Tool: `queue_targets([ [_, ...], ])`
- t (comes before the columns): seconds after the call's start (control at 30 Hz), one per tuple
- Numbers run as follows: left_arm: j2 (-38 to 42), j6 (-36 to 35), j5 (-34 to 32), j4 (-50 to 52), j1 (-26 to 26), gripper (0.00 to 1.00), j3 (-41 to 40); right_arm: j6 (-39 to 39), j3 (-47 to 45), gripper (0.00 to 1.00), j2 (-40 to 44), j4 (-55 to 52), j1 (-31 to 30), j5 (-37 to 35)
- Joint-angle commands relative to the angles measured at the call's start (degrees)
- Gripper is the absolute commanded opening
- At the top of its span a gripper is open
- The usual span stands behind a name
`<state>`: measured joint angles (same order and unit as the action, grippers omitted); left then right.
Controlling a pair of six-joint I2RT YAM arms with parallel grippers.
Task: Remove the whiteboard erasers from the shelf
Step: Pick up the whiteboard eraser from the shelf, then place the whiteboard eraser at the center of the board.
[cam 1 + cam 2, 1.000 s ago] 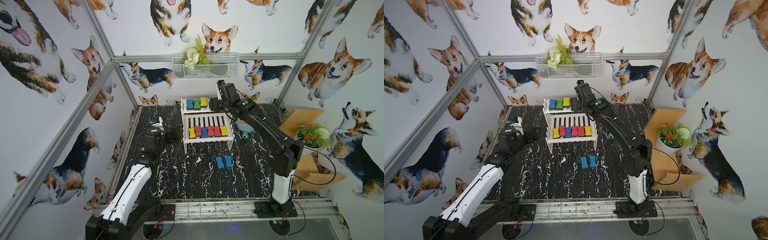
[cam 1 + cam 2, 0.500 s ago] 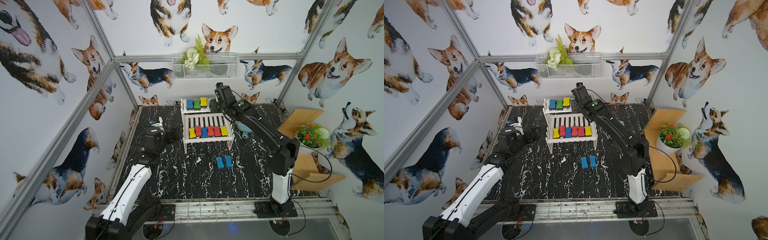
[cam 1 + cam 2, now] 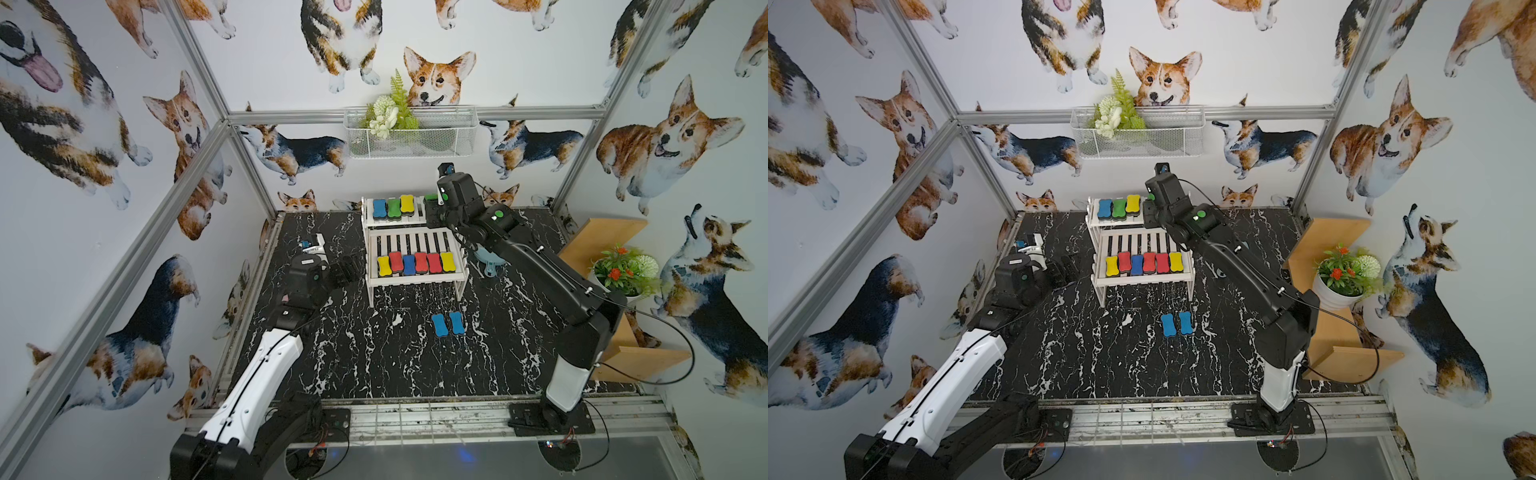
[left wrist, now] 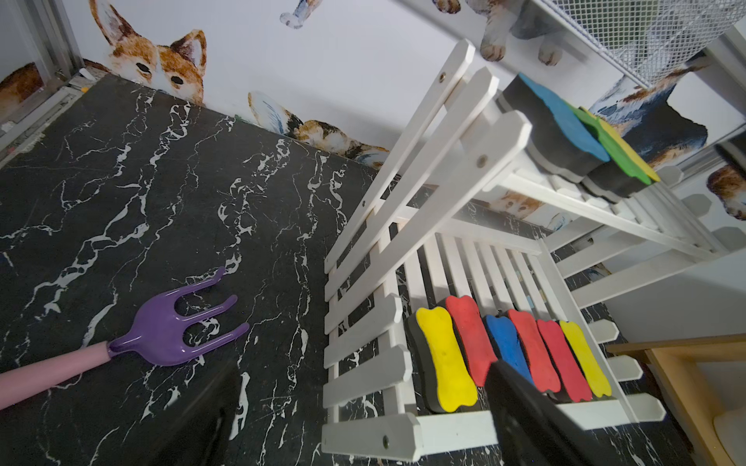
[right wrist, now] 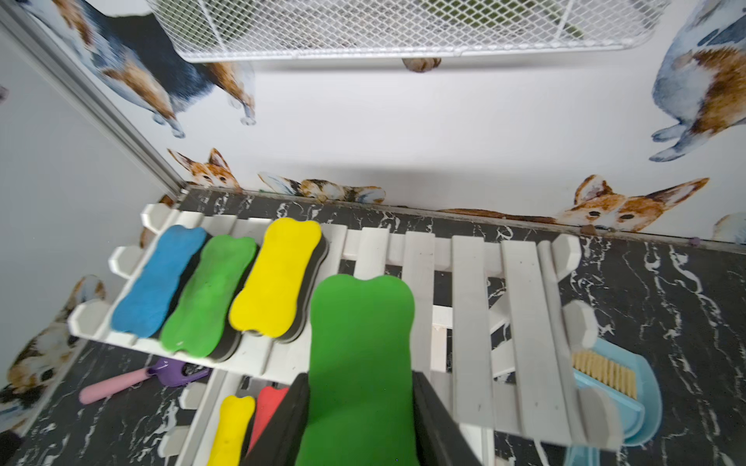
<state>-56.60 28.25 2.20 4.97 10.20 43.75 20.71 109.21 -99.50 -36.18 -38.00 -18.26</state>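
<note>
The right jaws have been narrowed onto both flanks of a green whiteboard eraser point(image 5: 361, 355) at the shelf's point(image 5: 470, 322) upper tier; a third removal is judged under way. The left jaws are held wide, empty, beside the shelf. Nine others are left shelved; two blue erasers point(image 3: 438, 325) lie before the shelf on the tabletop point(image 3: 374, 365). The grip is shown only by the right wrist view, being masked in both top views.

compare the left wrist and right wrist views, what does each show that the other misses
Left wrist only: the full lower row of six erasers. Right wrist only: a green eraser in the right gripper, and the light-blue dustpan. Both: the shelf, the blue, green and yellow trio on its upper tier, and the purple fork.
</note>
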Motion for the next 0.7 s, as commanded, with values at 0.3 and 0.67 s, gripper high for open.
queue_targets([
  [0.3,0.8,-0.4,-0.1,-0.3,0.0,1.0,0.4,17.3,-44.8,0.37,27.9,14.9,-16.0,-8.2],
  [0.67,1.0,-0.5,-0.1,-0.3,0.0,0.99,0.4,29.6,-65.7,0.36,22.0,31.3,-25.3,-8.4],
])
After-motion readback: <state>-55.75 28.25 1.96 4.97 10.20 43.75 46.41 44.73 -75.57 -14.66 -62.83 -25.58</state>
